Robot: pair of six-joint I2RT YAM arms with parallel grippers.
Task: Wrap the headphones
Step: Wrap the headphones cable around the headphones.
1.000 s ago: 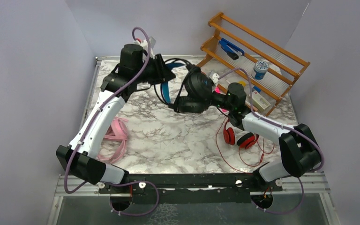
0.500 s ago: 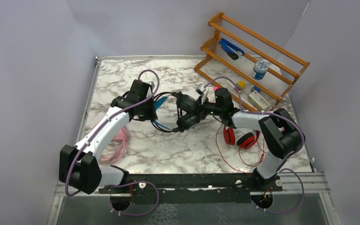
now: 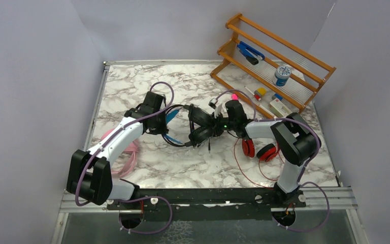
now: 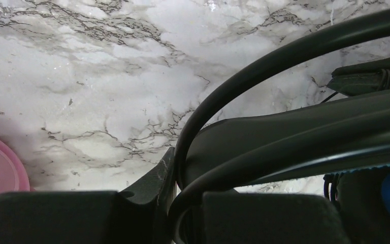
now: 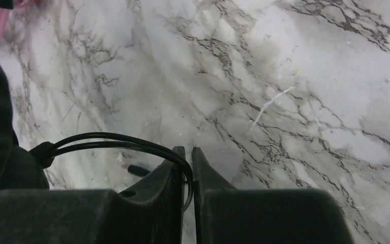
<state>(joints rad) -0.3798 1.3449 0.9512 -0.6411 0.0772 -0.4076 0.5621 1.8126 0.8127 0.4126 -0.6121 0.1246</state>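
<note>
Nearest me, well to the near-left of the wooden rack [image 3: 274,66], the pink headphones [image 3: 131,155] lie flat, partly hidden by my L arm. The red headphones [image 3: 249,147] sit on the near side of the rack, just beside my R arm. Mid-table, left of the rack & nearer than it, are the black headphones [image 3: 201,133], the set I'm working on.

My left gripper [image 4: 180,188] is narrow, clamped on the headband [image 4: 294,137] at the end away from the rack. My right gripper [image 5: 189,168] is at the rack-side end. Its jaws are a thin slit w/ the cable [image 5: 111,138] looped thru it. Can't tell if it bites or the cable just sits there.

So the set's long axis runs L–R btwn my two tools, cups twd the R one. A loose bit of cable drops fr the cups toward me, so the R arm is nearer it. I reckon L anchors while R winds. The rack itself stands farthest out.
</note>
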